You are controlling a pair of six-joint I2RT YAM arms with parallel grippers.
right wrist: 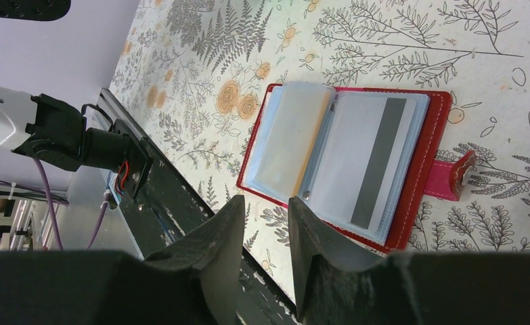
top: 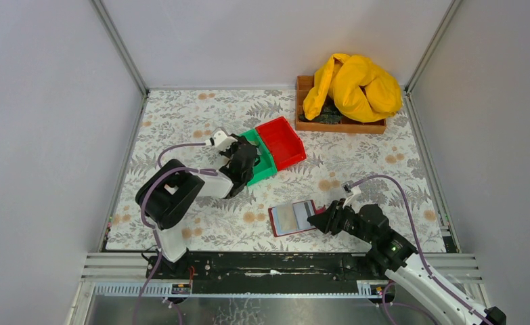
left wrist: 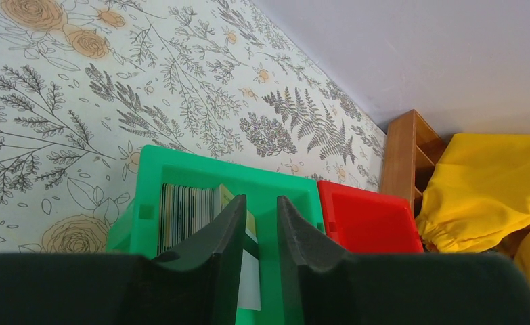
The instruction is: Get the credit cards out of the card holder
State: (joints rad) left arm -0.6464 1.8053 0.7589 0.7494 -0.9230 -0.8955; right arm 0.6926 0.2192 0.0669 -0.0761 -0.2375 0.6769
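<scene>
The flat dark red card holder [top: 291, 219] lay open on the floral table cover [top: 201, 115]. In the top view its long axis ran roughly 9 to 3 o'clock, just at 9 o'clock from the right gripper [right wrist: 265, 205], much the nearer arm. Its clear sleeves held a tan credit card [right wrist: 292, 139] and a white-grey credit card with a dark stripe [right wrist: 369, 162]. The right gripper's jaws stood narrowly apart, empty. The left gripper [left wrist: 260, 202] hung over the green plastic bin [left wrist: 147, 183], jaws slightly parted, gripping nothing visible.

Table [top: 181, 115] bears card holder [top: 292, 218], green bin [top: 267, 164], red bin [top: 282, 141], tray [top: 343, 126]
</scene>
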